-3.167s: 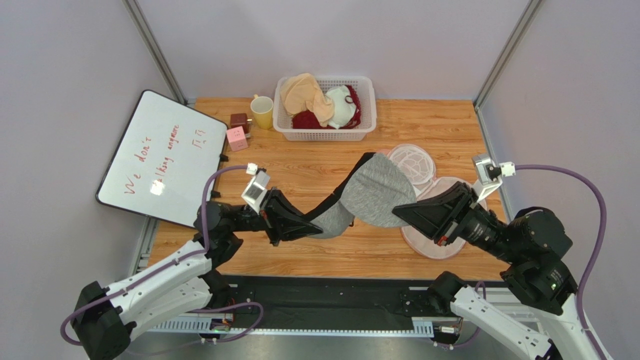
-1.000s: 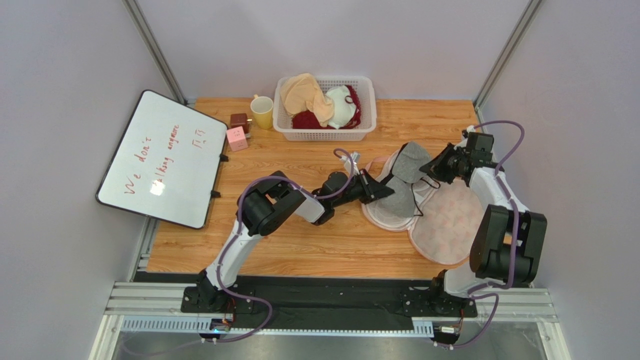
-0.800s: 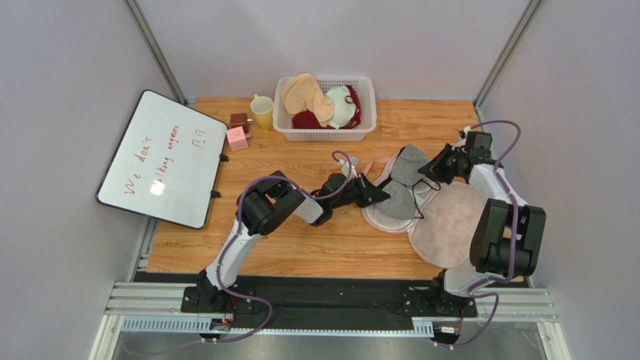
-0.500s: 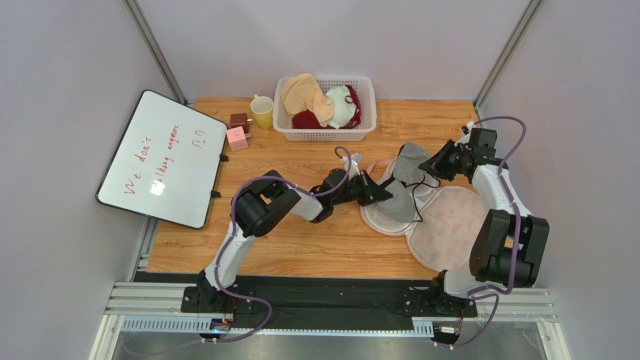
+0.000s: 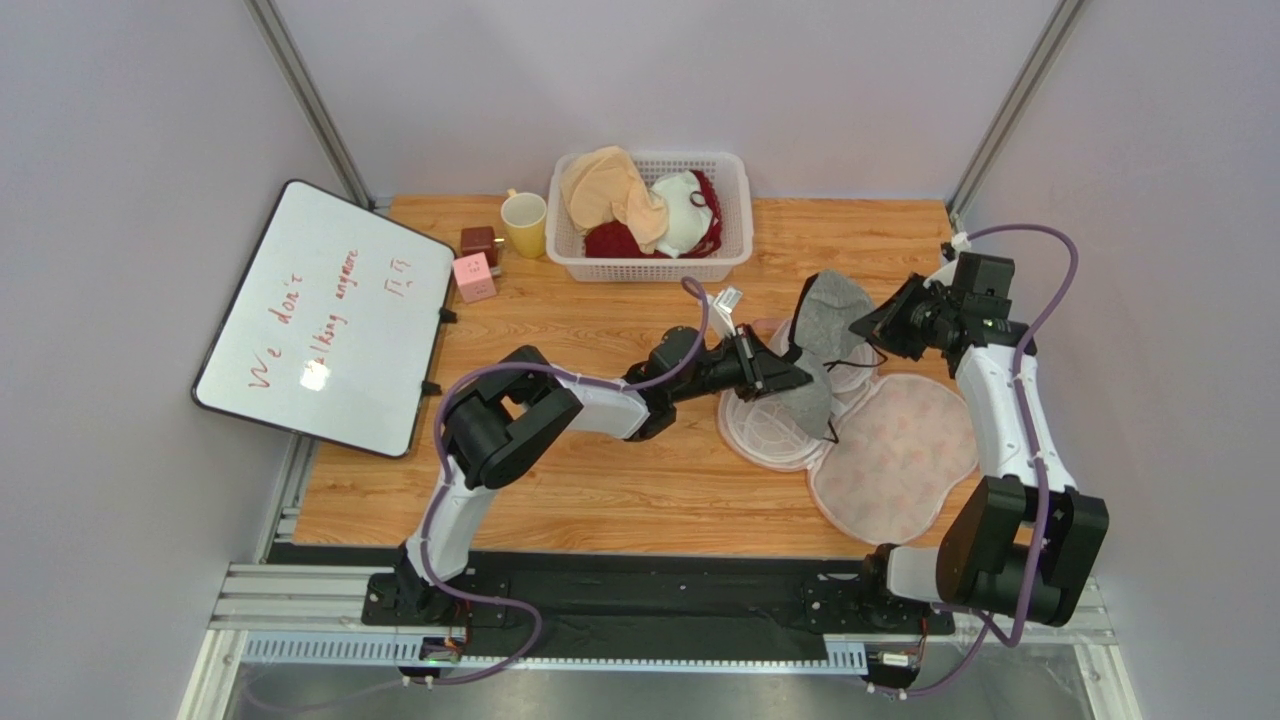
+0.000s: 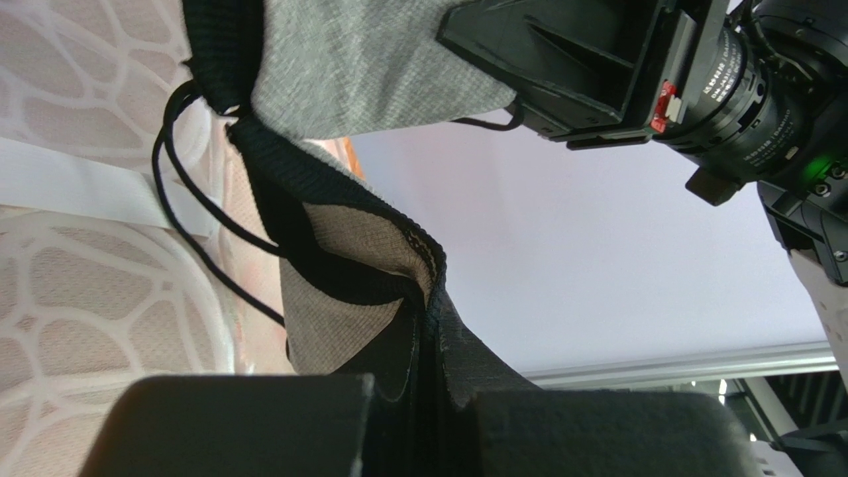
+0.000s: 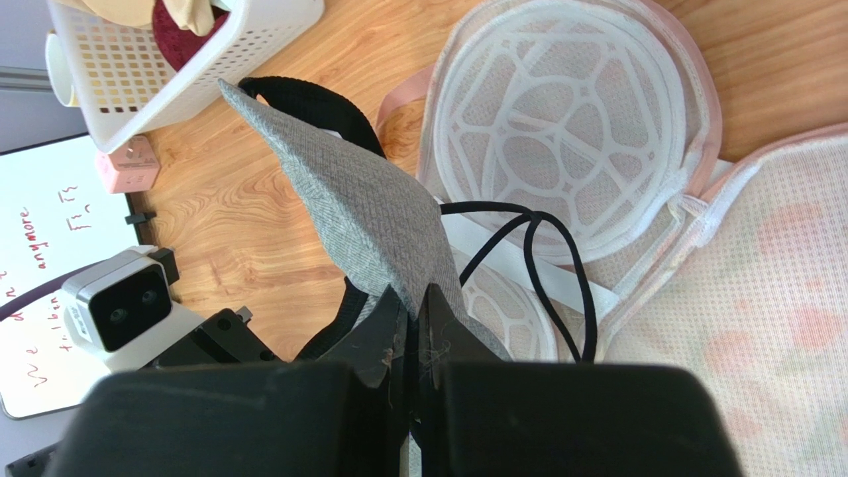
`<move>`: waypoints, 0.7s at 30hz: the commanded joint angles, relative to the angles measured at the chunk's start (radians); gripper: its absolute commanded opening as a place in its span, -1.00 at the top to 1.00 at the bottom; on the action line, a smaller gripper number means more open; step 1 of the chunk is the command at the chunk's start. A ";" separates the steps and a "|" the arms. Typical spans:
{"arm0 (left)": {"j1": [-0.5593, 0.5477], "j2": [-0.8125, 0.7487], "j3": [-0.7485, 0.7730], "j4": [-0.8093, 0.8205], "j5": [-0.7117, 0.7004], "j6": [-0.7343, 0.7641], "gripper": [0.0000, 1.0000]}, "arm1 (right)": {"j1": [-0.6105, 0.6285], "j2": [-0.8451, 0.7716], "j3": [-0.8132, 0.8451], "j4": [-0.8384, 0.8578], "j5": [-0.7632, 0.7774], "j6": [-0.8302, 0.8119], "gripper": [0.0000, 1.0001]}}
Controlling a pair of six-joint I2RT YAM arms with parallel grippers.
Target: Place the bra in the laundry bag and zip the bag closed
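Wood table [image 5: 601, 480]: carries everything listed below.
Whiteboard [image 5: 323, 315]: far left, red handwriting on it, partly past the table's left edge.
Laundry bag [image 5: 902, 458]: lies unzipped and spread flat at the right, with the white mesh half to the left and the cream printed half to the right.
Basket [image 5: 646, 273]: white slatted plastic at the far edge, with beige and dark-red garments inside.
Bra [image 5: 827, 312]: grey cup lifted above the bag's mesh half, strung between my two grippers. The black straps loop down onto the mesh.
Left gripper [image 6: 418, 397]: my fingers are clamped together on the bra's black band.
Right gripper [image 7: 413, 333]: pinched tight on the grey cup's edge.
Yellow cup [image 5: 525, 225]: just left of the basket.
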 commanded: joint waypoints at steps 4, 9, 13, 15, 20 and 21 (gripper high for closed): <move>-0.023 0.044 0.026 0.089 -0.004 -0.047 1.00 | -0.011 -0.005 -0.015 -0.004 0.028 -0.027 1.00; -0.014 0.068 -0.027 0.103 -0.018 -0.060 1.00 | -0.019 0.036 -0.044 0.038 0.018 -0.015 1.00; 0.000 0.085 -0.072 0.115 -0.030 -0.069 1.00 | -0.021 0.079 -0.063 0.078 -0.011 -0.001 1.00; 0.005 0.090 -0.083 0.114 -0.035 -0.069 1.00 | -0.024 0.114 -0.069 0.097 -0.027 0.003 1.00; 0.023 0.105 -0.094 0.092 -0.050 -0.044 1.00 | -0.034 0.188 -0.083 0.161 -0.056 0.008 1.00; 0.023 0.108 -0.089 0.089 -0.050 -0.043 1.00 | -0.037 0.200 -0.083 0.169 -0.056 0.009 1.00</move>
